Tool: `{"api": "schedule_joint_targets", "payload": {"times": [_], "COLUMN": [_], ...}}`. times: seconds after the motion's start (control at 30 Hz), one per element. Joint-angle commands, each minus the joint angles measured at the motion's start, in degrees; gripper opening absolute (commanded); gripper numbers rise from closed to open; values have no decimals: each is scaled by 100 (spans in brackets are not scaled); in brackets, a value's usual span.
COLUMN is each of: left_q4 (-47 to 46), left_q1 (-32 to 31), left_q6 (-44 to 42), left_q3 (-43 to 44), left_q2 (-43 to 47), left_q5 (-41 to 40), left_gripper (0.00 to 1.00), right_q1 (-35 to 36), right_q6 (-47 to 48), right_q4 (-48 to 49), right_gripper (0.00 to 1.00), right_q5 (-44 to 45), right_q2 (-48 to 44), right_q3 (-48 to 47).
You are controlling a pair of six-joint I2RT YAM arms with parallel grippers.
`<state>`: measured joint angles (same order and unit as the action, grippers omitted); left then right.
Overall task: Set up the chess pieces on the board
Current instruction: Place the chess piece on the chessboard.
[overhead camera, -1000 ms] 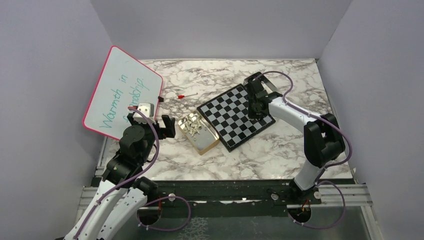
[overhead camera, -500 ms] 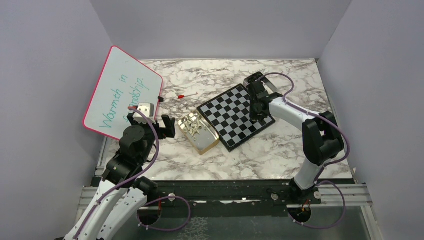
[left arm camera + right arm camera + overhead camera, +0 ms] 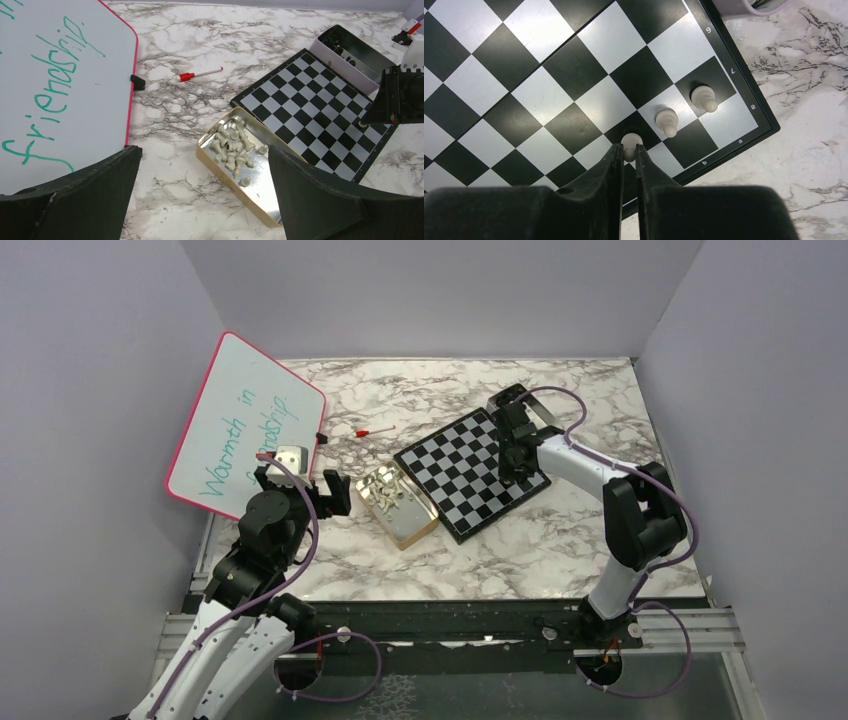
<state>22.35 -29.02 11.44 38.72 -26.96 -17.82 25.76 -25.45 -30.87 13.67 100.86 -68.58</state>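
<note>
The pawn [image 3: 630, 140] looks tiny, light, rigid and slick (easily tipped), so it is best taken by its upper stem. The right end effector [image 3: 626, 150] pinches it there, base on the board [image 3: 524, 75]. The left end effector [image 3: 300, 485] is spread wide. The right arm has crept slightly since a second ago.

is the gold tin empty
No, the gold tin holds a pile of pale pieces.

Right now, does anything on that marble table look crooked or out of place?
The black-and-white chequered chessboard lies askew, turned diagonally on the marble table. Small pale chess pieces lie jumbled in the open gold metal tin, and a red-capped marker lies loose.
</note>
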Motion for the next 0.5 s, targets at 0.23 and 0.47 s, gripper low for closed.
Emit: {"api": "schedule_joint_targets", "payload": {"times": [0.23,0.47], "left_q4": [-136,-134], "left_q1": [-26,-30], "left_q6": [-63,-63], "left_q3": [-31,-26], "left_q2": [11,15], "left_q5": [95,88], "left_gripper": [99,99], "right_q1": [-36,-37], "right_q6": [-3,-4], "right_q4": [169,157], "right_gripper": [18,23], "right_q5": [-26,-59], "right_q2": [168,232], "right_q3": [81,40]}}
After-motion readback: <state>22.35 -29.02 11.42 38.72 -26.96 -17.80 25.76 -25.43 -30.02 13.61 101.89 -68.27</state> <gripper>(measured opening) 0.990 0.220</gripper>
